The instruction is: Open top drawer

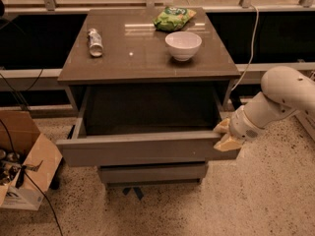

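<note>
The top drawer (142, 149) of the grey-brown cabinet is pulled well out, and its dark interior (147, 109) looks empty. Its wide flat front has no handle. My gripper (224, 135) is at the right end of that front. Its yellowish fingers (227, 143) clamp the panel's top right edge, one inside the drawer and one on the outer face. My white arm (280, 95) reaches in from the right.
On the cabinet top (133, 65) stand a white bowl (183, 44), a green snack bag (173, 18) and a lying can (94, 42). A narrower lower drawer front (152, 172) sits below. An open cardboard box (24, 156) stands on the floor at left. A cable (253, 38) hangs behind the arm.
</note>
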Controlling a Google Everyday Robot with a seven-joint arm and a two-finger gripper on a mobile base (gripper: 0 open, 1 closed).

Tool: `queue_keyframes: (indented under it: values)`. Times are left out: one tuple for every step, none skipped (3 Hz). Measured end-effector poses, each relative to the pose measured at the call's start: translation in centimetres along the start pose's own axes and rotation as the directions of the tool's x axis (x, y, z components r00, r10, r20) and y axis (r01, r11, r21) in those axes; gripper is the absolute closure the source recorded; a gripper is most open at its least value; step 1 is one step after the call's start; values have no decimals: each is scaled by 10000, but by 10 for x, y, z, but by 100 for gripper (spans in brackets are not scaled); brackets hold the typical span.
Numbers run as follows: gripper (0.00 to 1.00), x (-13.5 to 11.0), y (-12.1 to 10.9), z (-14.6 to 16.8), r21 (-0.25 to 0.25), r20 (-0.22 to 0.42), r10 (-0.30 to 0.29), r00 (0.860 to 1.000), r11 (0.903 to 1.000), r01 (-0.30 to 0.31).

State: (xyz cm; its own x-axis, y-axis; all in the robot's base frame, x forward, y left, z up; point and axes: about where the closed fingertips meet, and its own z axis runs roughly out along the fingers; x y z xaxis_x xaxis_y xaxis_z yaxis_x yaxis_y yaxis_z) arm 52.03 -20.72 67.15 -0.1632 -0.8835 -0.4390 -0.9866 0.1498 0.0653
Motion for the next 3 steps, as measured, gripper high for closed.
queue_keyframes:
  values:
    - [96, -3, 0, -5, 0, 0, 0, 10000, 10000, 0]
    - [0, -4, 1, -8, -1, 0, 0, 10000, 10000, 0]
    - [0, -4, 1, -8, -1, 0, 0, 10000, 10000, 0]
